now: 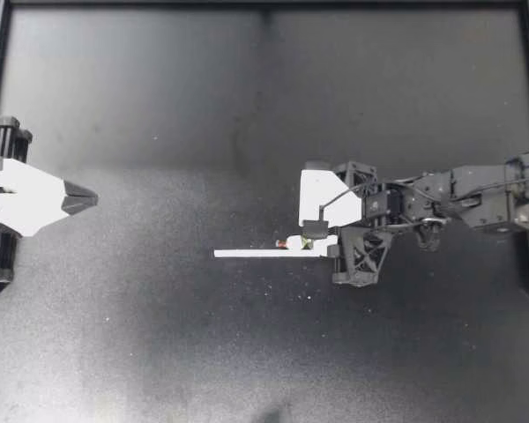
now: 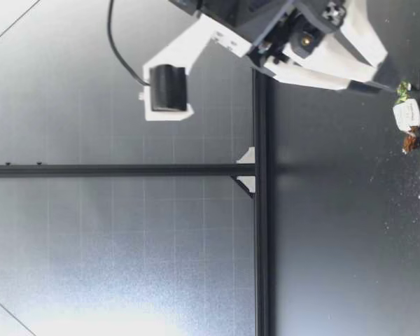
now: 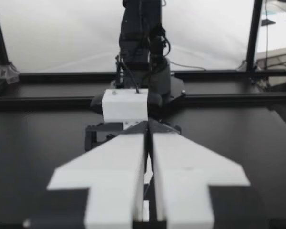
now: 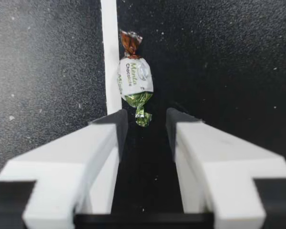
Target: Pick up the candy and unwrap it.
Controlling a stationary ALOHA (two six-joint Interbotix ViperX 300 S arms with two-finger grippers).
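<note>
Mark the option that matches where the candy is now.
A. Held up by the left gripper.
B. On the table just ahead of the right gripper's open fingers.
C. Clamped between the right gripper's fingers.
B: the right wrist view shows the wrapped candy lying on the table beside the white strip, just ahead of my open right gripper.
</note>
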